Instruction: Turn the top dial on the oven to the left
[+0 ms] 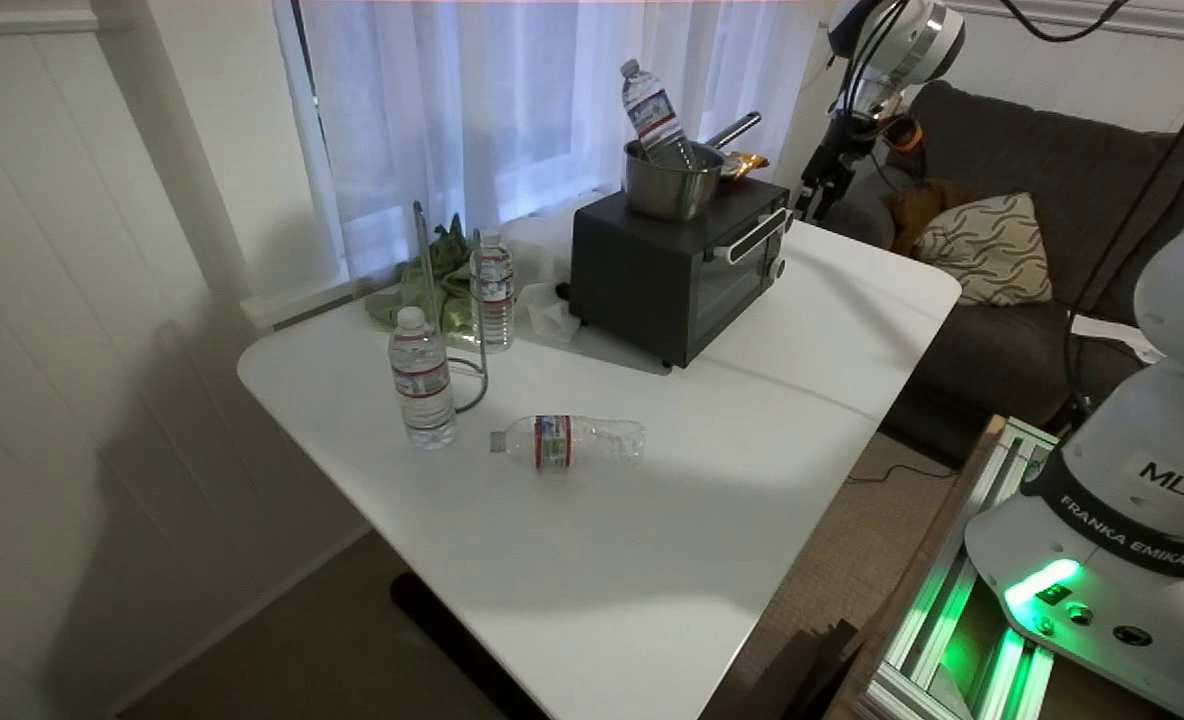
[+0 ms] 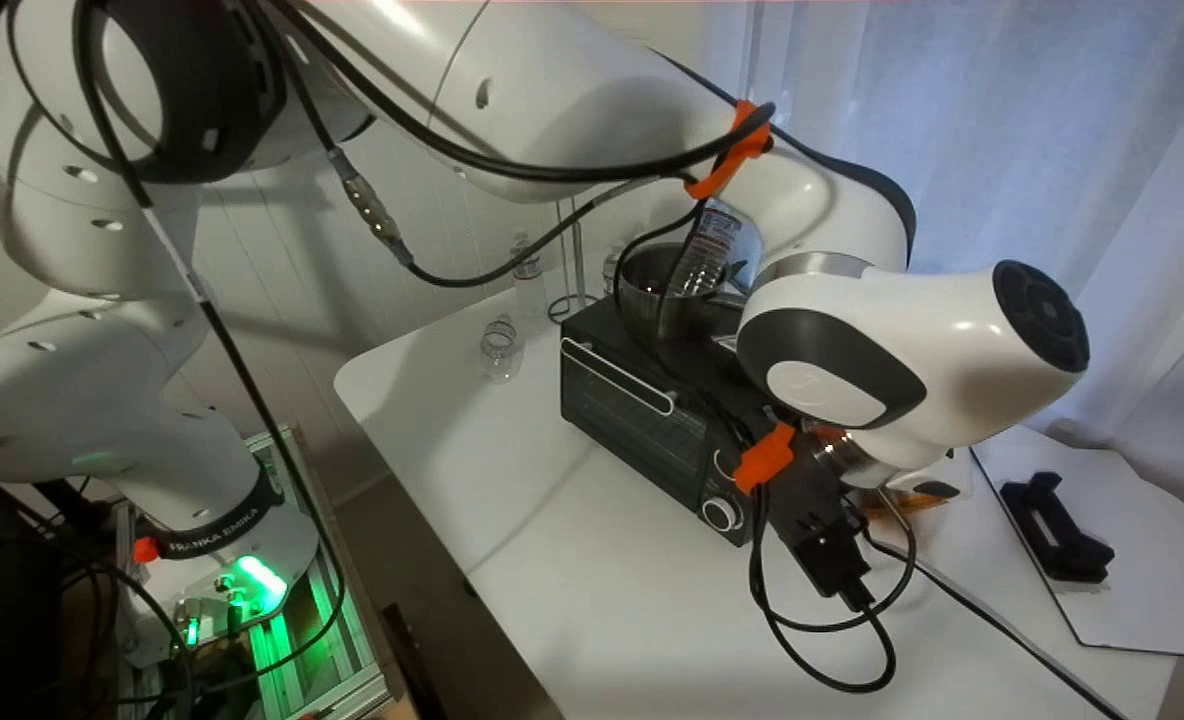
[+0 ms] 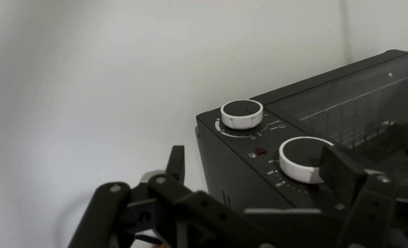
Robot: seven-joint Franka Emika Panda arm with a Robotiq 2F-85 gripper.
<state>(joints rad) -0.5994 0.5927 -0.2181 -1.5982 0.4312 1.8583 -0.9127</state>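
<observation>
On the white table [image 1: 572, 560], near the pale curtain [image 1: 382, 130], the dark, boxy oven [image 1: 637, 265]. On top of it, a shiny pot [image 1: 674, 195] with a plastic bottle [image 1: 655, 112] leaning inside. In the wrist view, on the oven's front, the white-rimmed lower dial [image 3: 242, 115] farther off, and the white-rimmed top dial [image 3: 298, 155] nearer, partly hidden behind a finger [image 3: 342, 175] of the black gripper [image 3: 254, 156]. Jaws far apart, with nothing in their hold; hard to tell about touching the dial. Also on the table, two standing bottles [image 1: 422, 388] and a clear bottle [image 1: 554, 442] lying on its side.
</observation>
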